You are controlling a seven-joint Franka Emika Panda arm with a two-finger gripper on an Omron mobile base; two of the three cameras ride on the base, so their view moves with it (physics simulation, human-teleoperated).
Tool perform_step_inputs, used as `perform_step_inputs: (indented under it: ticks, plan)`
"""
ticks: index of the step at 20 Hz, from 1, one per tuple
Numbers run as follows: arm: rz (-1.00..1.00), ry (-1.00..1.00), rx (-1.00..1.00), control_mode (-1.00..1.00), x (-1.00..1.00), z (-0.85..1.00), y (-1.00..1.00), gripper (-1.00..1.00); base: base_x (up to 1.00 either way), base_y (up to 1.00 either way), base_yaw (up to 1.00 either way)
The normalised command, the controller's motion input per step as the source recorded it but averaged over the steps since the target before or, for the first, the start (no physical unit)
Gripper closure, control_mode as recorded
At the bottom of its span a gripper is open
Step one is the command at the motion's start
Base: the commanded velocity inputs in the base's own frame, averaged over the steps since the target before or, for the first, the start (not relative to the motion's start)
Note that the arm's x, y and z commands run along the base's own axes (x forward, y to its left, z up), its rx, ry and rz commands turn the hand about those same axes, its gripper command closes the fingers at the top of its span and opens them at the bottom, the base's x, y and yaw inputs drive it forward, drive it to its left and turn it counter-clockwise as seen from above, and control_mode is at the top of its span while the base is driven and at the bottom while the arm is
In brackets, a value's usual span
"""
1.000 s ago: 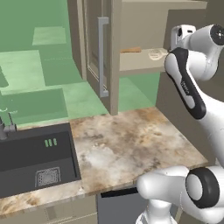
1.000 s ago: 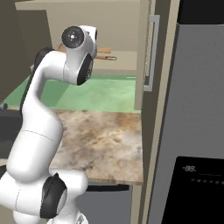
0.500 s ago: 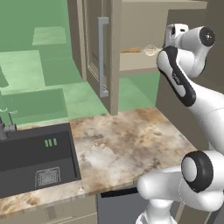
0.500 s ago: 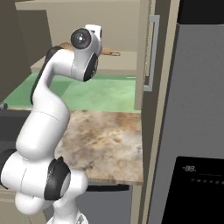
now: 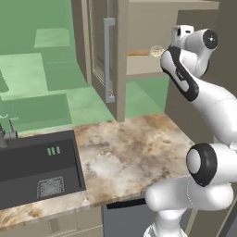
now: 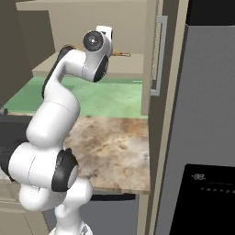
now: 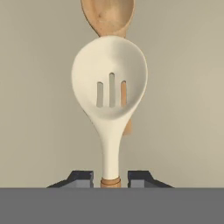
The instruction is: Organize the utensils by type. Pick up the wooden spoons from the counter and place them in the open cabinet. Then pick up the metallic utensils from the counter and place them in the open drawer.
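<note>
My gripper (image 7: 110,177) is shut on the brown handle of the small wooden spoon (image 7: 109,83), whose pale slotted bowl points away from the hand. Just beyond it, the large orange-tan wooden spoon (image 7: 107,15) lies on the shelf of the open cabinet (image 5: 139,65). In the left base view the hand reaches into the cabinet, the pale bowl (image 5: 156,50) hangs just above the shelf, and the orange-tan spoon (image 5: 138,52) lies to its left. The marbled counter (image 5: 125,152) is well below the hand. The metallic utensils and the open drawer are out of view.
The cabinet door (image 5: 109,60) with its grey bar handle stands open left of the hand. A dark sink (image 5: 37,171) is set into the counter's left end. A tall grey fridge (image 6: 206,137) closes off the right side, next to another handled door (image 6: 158,55).
The hand has moved a little deeper into the cabinet and slightly up, carrying the small spoon closer to the orange-tan spoon. The grip is unchanged.
</note>
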Motion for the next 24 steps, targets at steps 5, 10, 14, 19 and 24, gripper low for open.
perform_step_inputs:
  ticks: [5, 10, 14, 19, 24]
  plan:
    - [0.0, 0.01, 0.0, -1.0, 0.42, 0.0, -0.17, 1.0, 0.0, 0.0, 0.0]
    - [0.0, 0.0, 0.0, -1.0, 0.32, 0.0, -0.05, 1.0, 0.0, 0.0, 0.0]
    - [0.0, 0.0, 0.0, -1.0, 0.31, 0.0, -0.01, 1.0, 0.0, 0.0, 0.0]
    - [0.0, 0.0, 0.0, -1.0, 0.31, 0.0, 0.0, 1.0, 0.0, 0.0, 0.0]
    - [0.0, 0.0, 0.0, -1.0, 0.21, -0.07, 0.0, 1.0, 0.0, 0.0, 0.0]
